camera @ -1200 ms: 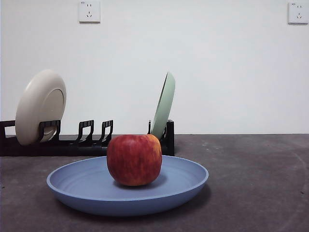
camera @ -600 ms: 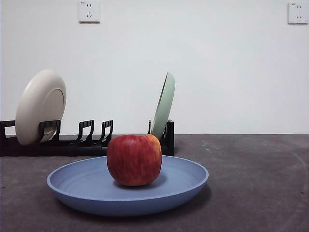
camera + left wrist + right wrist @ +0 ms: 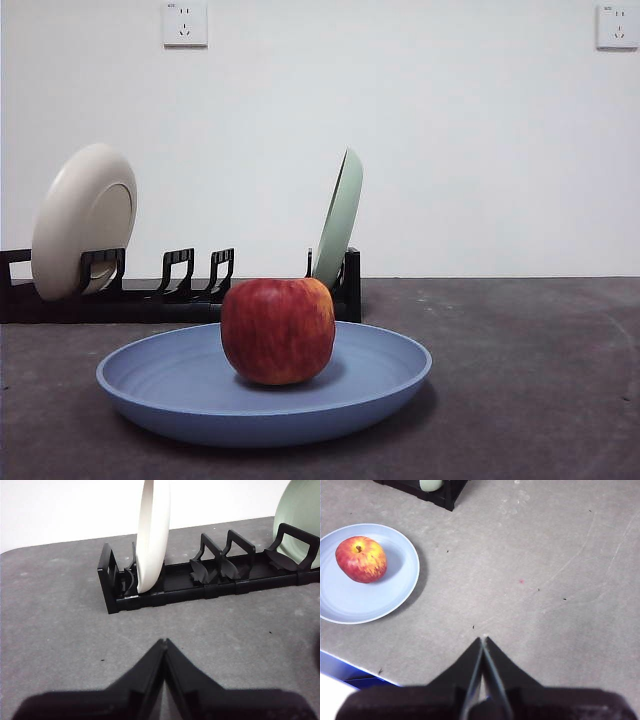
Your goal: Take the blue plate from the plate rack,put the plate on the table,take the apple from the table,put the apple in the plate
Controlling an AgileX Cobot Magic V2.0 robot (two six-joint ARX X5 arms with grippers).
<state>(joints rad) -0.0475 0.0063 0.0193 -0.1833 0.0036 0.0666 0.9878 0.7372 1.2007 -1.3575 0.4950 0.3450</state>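
Beyond the left gripper (image 3: 164, 642), the pale green plate (image 3: 300, 510) is cut off; the apple (image 3: 278, 330) hides part of the plate rack (image 3: 180, 290).

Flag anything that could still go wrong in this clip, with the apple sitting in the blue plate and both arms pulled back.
Little risk shows. The apple sits loose in the shallow blue plate, off-centre in the right wrist view, so a knock could roll it toward the rim. The pale green plate leans in the plate rack just behind and might tip if the rack is jolted. Both grippers, left and right, are shut and clear.
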